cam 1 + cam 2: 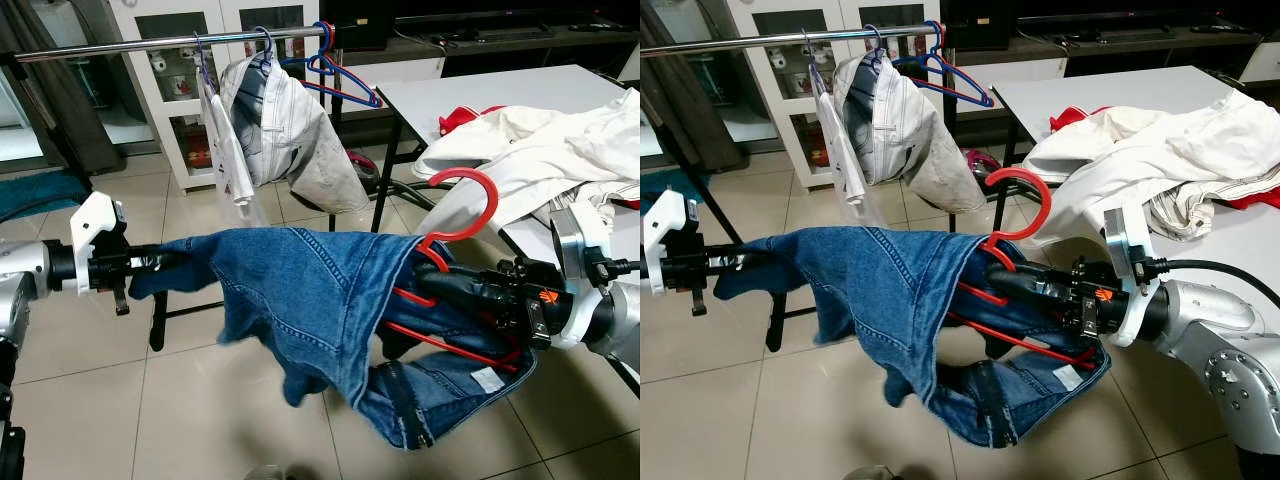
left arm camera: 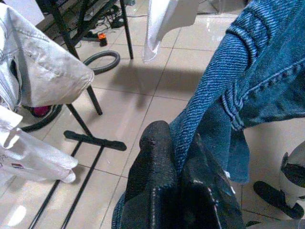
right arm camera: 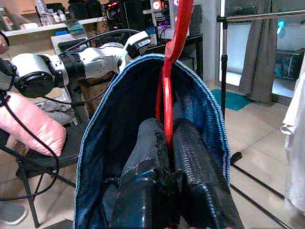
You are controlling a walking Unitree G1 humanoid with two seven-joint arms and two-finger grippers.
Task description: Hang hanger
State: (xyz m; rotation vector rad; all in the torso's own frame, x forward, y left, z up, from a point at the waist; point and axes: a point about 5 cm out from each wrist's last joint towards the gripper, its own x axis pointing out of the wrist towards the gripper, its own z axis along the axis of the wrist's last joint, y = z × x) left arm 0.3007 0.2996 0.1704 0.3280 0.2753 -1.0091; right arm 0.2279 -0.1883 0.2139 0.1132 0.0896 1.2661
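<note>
The right gripper (image 1: 1025, 283) has its two black fingers pressed together on the red hanger (image 1: 1012, 232), low on its neck, with no gap between them in the right wrist view. The hanger's hook (image 1: 470, 205) curves up above the jeans (image 1: 310, 300), clear of everything, while its lower bar runs down inside the denim. The jeans are draped over the hanger and spread sideways between the two arms, with the waistband and a white label hanging lowest, above the tiled floor (image 1: 200, 430).

The left gripper (image 1: 160, 262) is at the far end of the jeans, and its fingers (image 2: 152, 162) are closed on a fold of blue denim; the cloth comes up out of the pinch and widens. How much cloth lies between the fingers is hard to tell, since the denim hides their tips.

Behind the jeans stands a clothes rack, its chrome rail (image 1: 150, 45) running level across the top. On the rail hang a white shirt (image 1: 225, 150), then a pale grey garment (image 1: 290, 130), then an empty blue hanger (image 1: 340, 75) near the rail's right end. The red hanger is well below the rail and does not touch it.

To the robot's right is a white table (image 1: 470, 95); a heap of white clothes (image 1: 540, 160) covers its near right part, with a bit of red cloth (image 1: 455, 120) at the heap's back edge.
</note>
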